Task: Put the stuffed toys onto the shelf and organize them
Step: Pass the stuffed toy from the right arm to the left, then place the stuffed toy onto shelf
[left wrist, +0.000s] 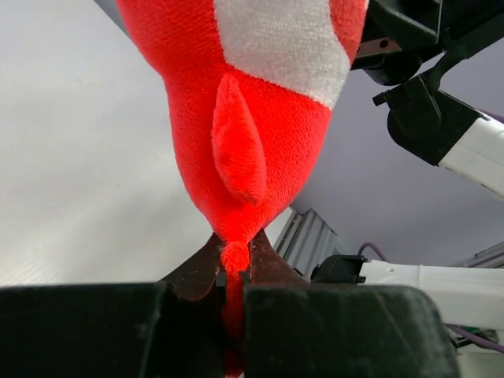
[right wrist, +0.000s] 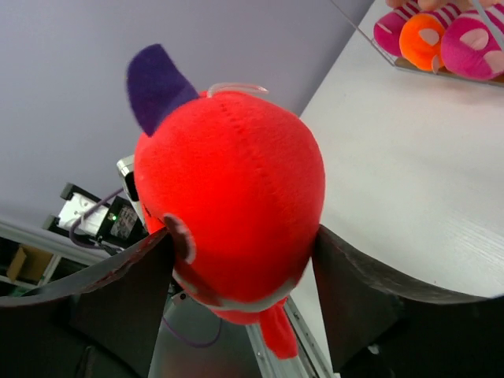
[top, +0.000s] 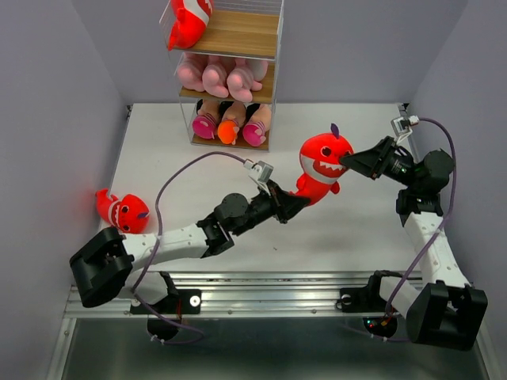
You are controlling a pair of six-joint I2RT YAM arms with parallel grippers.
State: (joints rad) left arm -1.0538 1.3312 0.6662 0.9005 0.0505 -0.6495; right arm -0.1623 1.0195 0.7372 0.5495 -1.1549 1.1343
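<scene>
A red toothy shark (top: pixel 321 162) hangs above the table's middle right between both arms. My left gripper (top: pixel 297 202) is shut on its tail tip (left wrist: pixel 235 264), and the red body (left wrist: pixel 260 102) stretches from the jaws toward my right gripper. My right gripper (top: pixel 348 162) stands open, a finger (right wrist: pixel 126 283) on each side of the shark's head (right wrist: pixel 232 209). Another red shark (top: pixel 123 212) lies on the table at the far left. The shelf (top: pixel 253 36) stands at the back with a third shark (top: pixel 188 20) on its top board.
Pink plush animals (top: pixel 218 77) fill the shelf's middle board. Toys with pink and orange feet (top: pixel 230 123) sit on the bottom board, and their soles (right wrist: pixel 425 39) show in the right wrist view. Grey walls close both sides. A metal rail (top: pixel 277 293) runs along the near edge.
</scene>
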